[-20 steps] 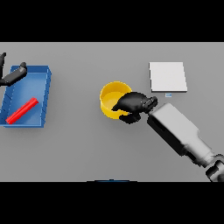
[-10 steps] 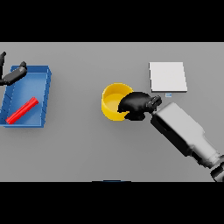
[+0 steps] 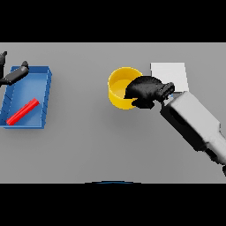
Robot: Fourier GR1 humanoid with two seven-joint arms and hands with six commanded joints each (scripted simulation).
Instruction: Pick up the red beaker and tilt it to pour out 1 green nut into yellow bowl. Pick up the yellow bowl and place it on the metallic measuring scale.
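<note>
Yellow bowl (image 3: pixel 120 86) is gripped at its right rim by the right hand (image 3: pixel 145 91), fingers curled over the edge; the bowl is seen just left of the white scale (image 3: pixel 168 73) at the far right of the grey desk (image 3: pixel 88 145). A red beaker (image 3: pixel 23 111) lies in the blue tray (image 3: pixel 46 92) at left. Left hand (image 3: pixel 13 75) is seen over the tray's far-left corner, fingers relaxed, nothing held.

We see a smooth, plastic-looking yellow bowl (image 3: pixel 119 86), matt grey table (image 3: pixel 88 150), flat pale scale (image 3: pixel 170 73) with no metallic shine, smooth blue tray (image 3: pixel 46 95), matt dark right hand (image 3: pixel 145 92)
</note>
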